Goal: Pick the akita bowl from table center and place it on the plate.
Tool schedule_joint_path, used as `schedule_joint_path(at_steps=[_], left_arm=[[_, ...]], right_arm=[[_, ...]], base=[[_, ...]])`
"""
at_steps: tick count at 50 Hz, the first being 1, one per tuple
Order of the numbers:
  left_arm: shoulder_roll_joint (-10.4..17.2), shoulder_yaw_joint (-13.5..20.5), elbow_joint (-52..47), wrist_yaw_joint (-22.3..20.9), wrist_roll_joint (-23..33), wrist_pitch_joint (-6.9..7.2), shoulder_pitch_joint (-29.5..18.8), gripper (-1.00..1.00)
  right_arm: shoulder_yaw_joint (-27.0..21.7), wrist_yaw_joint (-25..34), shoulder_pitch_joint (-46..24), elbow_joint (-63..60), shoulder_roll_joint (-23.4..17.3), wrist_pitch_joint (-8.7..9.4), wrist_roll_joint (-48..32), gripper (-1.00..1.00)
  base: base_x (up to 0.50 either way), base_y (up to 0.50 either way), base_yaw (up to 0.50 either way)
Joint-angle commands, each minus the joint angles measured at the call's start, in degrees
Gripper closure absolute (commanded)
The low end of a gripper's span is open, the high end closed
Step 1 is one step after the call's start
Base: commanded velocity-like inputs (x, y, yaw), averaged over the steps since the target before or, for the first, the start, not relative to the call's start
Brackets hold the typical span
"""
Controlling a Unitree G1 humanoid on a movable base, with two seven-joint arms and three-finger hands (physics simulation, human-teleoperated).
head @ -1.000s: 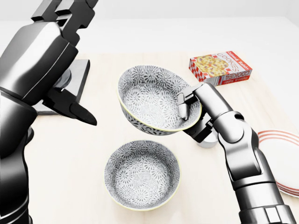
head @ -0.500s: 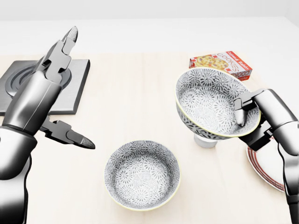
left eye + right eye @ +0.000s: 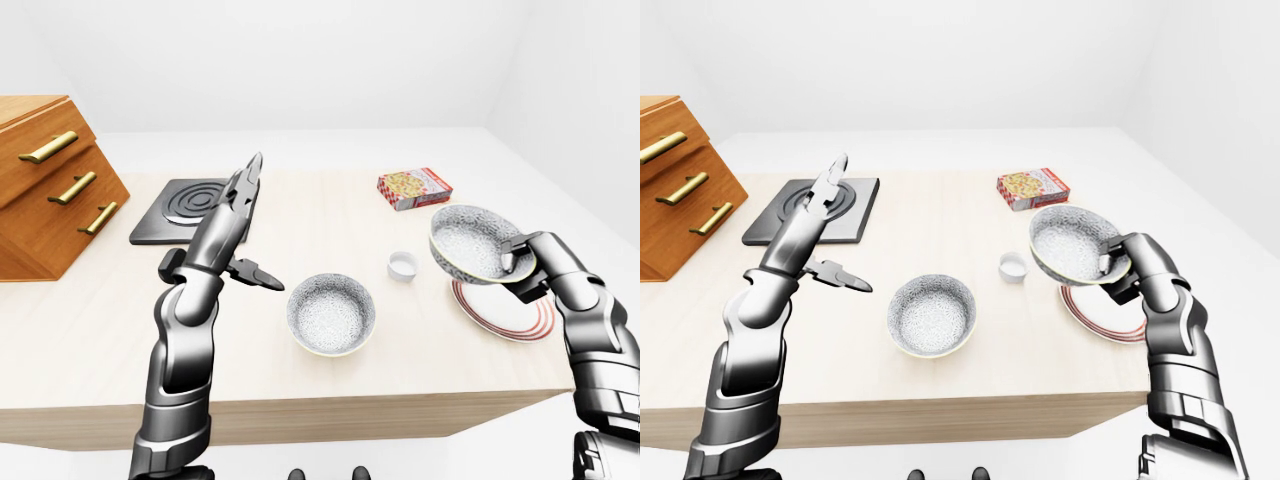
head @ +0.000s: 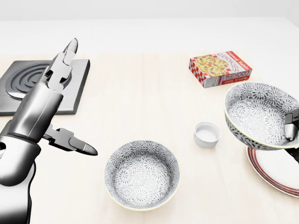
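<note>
The akita bowl [image 4: 256, 113], grey-patterned with a pale rim, hangs tilted in the air at the right of the head view. My right hand [image 4: 290, 129] is shut on its right rim, with one finger inside the bowl. The bowl hovers over the left part of the red-ringed white plate [image 4: 276, 177], which lies at the table's right edge. A second, matching bowl [image 4: 141, 175] rests on the table at bottom centre. My left hand [image 4: 79, 99] is open and empty, raised over the table at the left, its fingers spread wide.
A small white cup [image 4: 207, 134] stands just left of the held bowl. A cookies box [image 4: 220, 68] lies near the top right. A dark stove plate [image 4: 28, 88] sits at the left, and a wooden drawer cabinet [image 3: 45, 190] stands to the left of it.
My right hand has carried the bowl rightward from the table's centre to above the plate. My left arm has drawn back from the camera and settled at the left.
</note>
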Motion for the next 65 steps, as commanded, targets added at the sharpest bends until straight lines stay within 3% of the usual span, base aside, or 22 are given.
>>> schedule_joint_path(at_steps=[1, 16, 33, 65], left_arm=[[-0.18, -0.26, -0.48, -0.28, 0.3, 0.0, 0.11, -1.0], [-0.25, -0.47, -0.39, -0.73, 0.73, 0.0, -0.72, -1.0], [-0.4, -0.64, 0.12, -0.43, 0.82, 0.0, -0.28, -1.0], [-0.66, -0.79, 1.11, -0.01, 1.19, 0.0, 0.28, -1.0]], right_arm=[[-0.74, -6.59, -0.54, 11.52, -4.76, -5.16, -0.5, 1.0], [3.29, -14.46, -4.84, 26.5, -8.18, -5.2, -1.49, 1.0], [7.77, -21.5, -10.21, 38.64, -7.72, -5.2, -2.86, 1.0], [8.24, -23.35, -8.29, 41.72, -8.37, -5.2, -1.22, 1.0]], base=[[0.0, 0.0, 0.0], [0.0, 0.0, 0.0], [0.0, 0.0, 0.0], [0.0, 0.0, 0.0]])
